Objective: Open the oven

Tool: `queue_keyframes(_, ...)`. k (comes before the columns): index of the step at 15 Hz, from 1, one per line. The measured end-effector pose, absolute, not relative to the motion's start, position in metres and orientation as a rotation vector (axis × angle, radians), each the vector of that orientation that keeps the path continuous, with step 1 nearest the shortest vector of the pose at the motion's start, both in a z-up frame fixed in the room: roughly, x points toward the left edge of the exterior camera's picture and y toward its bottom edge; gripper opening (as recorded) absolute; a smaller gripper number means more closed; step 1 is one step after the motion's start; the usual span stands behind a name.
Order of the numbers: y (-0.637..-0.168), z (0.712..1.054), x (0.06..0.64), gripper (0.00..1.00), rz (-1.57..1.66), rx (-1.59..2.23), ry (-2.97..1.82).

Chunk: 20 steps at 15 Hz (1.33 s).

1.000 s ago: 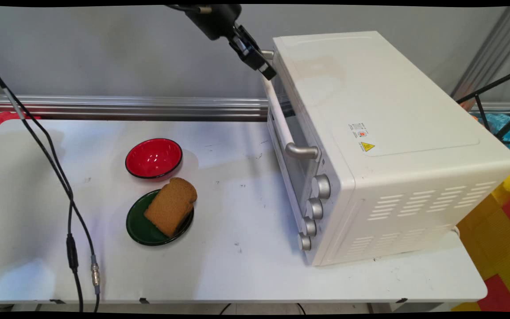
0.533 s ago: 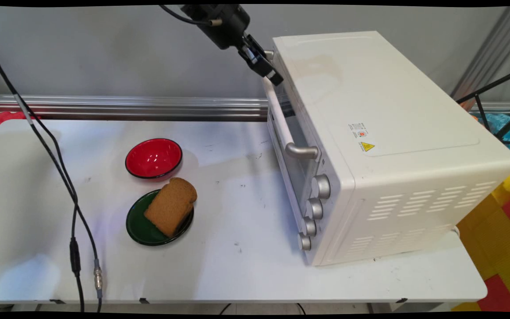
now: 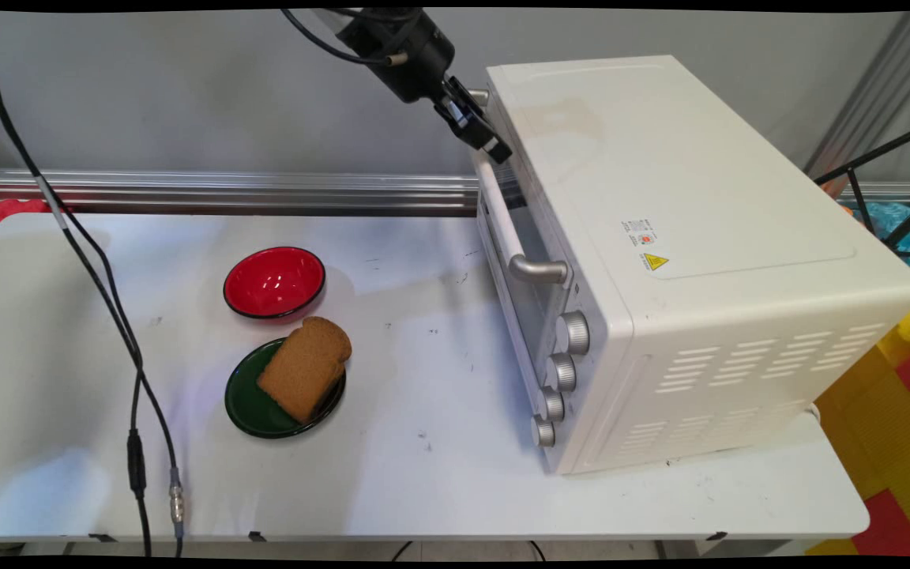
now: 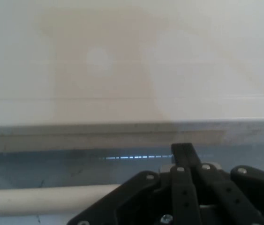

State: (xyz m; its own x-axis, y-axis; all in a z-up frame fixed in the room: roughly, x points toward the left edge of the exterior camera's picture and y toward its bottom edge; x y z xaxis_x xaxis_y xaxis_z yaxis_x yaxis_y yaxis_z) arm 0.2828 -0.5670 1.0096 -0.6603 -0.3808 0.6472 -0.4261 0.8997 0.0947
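Hovering at the far end of the cream bar handle (image 3: 502, 217) of the cream metal toaster oven (image 3: 684, 261), my black two-finger gripper (image 3: 494, 146) has its fingers shut. Well apart, a brown bread slice (image 3: 305, 367) lies on a dark green plate (image 3: 250, 407) beside a red bowl (image 3: 274, 282).

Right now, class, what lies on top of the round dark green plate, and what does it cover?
A brown slice of bread lies on the round dark green plate, overhanging its rim toward the red bowl. The plate's surface beneath the slice is covered.
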Motion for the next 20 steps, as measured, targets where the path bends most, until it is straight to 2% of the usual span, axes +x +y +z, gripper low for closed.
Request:
queue_keyframes(10, -0.570, 0.993, 0.282, 0.00, 0.088, 0.576, -2.361)
queue_keyframes(20, -0.556, 0.987, 0.312, 0.00, 0.079, 0.598, -2.419)
